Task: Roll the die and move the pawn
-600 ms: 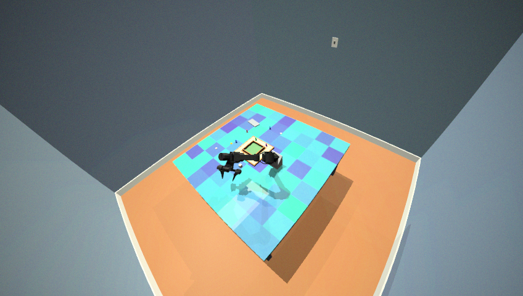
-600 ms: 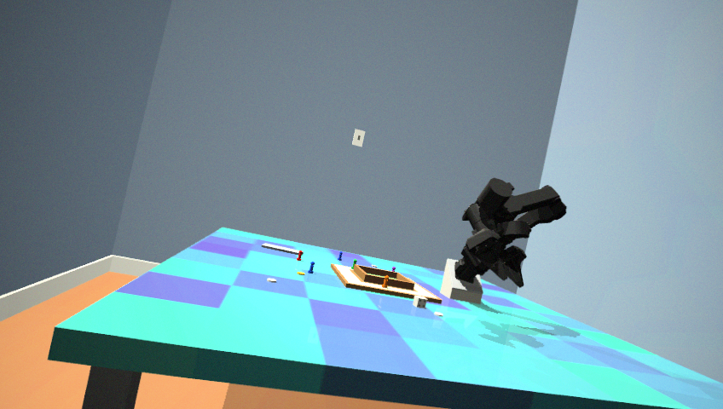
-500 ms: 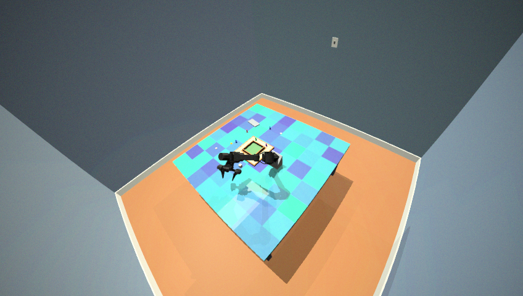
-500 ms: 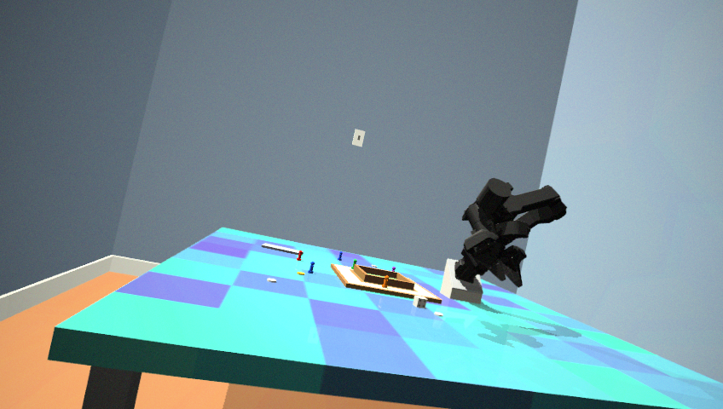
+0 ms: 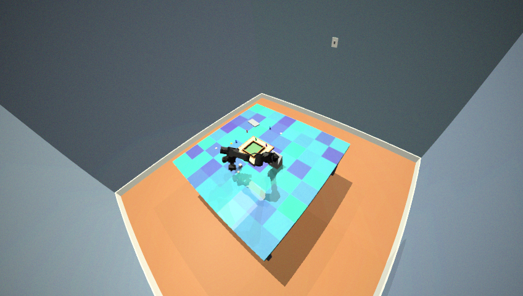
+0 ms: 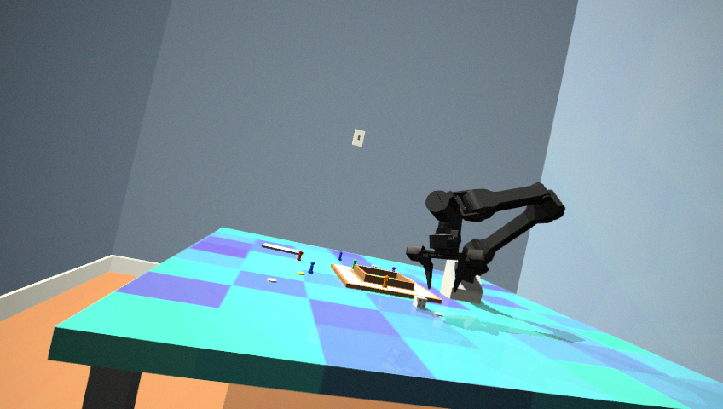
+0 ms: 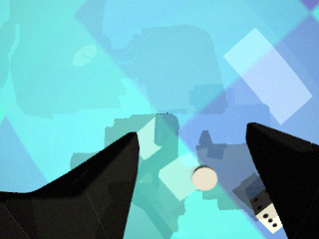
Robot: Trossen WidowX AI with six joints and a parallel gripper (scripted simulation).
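The gripper is held above the table, fingers pointing down, jaws partly open with nothing between them. In the wrist view both fingertips are seen well apart, with checkered table surface showing in the gap.

The die is seen resting on the table just off the near corner of the board, touching nothing else. In the wrist view the die is found at the lower right, beside the right finger and partly cut off by it; a face with several dark pips is visible, but the count cannot be read reliably. A small white disc is seen lying flat on the table between the two fingers in that view, and near the die in the exterior view.

The tray, brown-walled with a green floor, is mounted on the board. The orange pawn is seen upright at the tray's near wall; its exact square cannot be told. A green pawn and a purple pawn are seen at the far side of the board. Off the board, a red pawn and two blue pawns are seen standing on the table, near a flat white plate.

The arm is seen folded over its white base, elbow high, wrist bent down.
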